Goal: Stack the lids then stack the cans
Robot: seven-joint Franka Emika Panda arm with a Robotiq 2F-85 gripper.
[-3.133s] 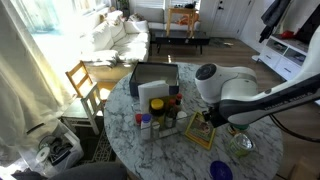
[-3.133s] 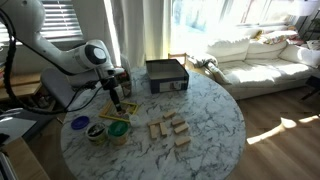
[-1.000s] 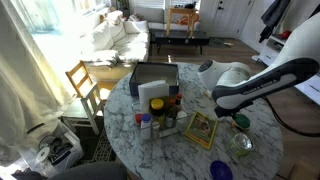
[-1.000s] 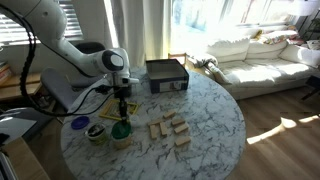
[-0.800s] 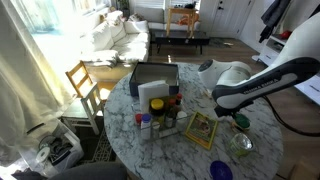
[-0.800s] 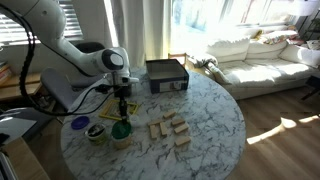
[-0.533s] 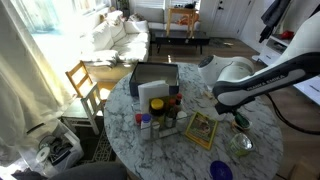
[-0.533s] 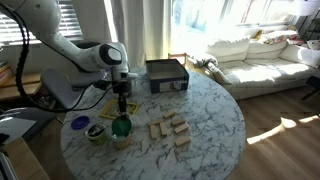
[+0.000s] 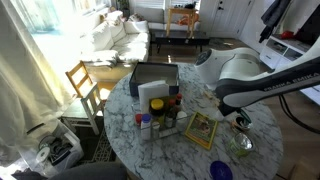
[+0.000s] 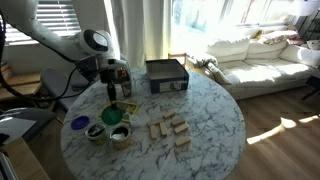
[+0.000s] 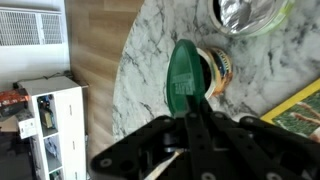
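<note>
My gripper [image 11: 192,105] is shut on the green lid [image 11: 187,72], held edge-on above the marble table [image 11: 150,60]. Just beyond the lid stands a can [image 11: 221,68] with a pale yellowish side. Another can [image 11: 245,14] with a silvery top sits further off. In an exterior view the gripper [image 10: 112,103] hangs over the two cans [image 10: 118,134] [image 10: 95,131] with the green lid [image 10: 113,113] in it, and the blue lid [image 10: 80,123] lies flat to their left. In an exterior view the blue lid [image 9: 221,170] lies near the table's front edge, a can [image 9: 240,144] behind it.
A framed yellow-green picture [image 9: 203,129] lies beside the cans. Spice jars and bottles [image 9: 158,119] stand mid-table by a black box [image 9: 153,80]. Several wooden blocks [image 10: 170,131] lie in the middle. A wooden chair [image 9: 85,85] stands at the table's edge.
The open gripper has closed on the green lid and lifted it.
</note>
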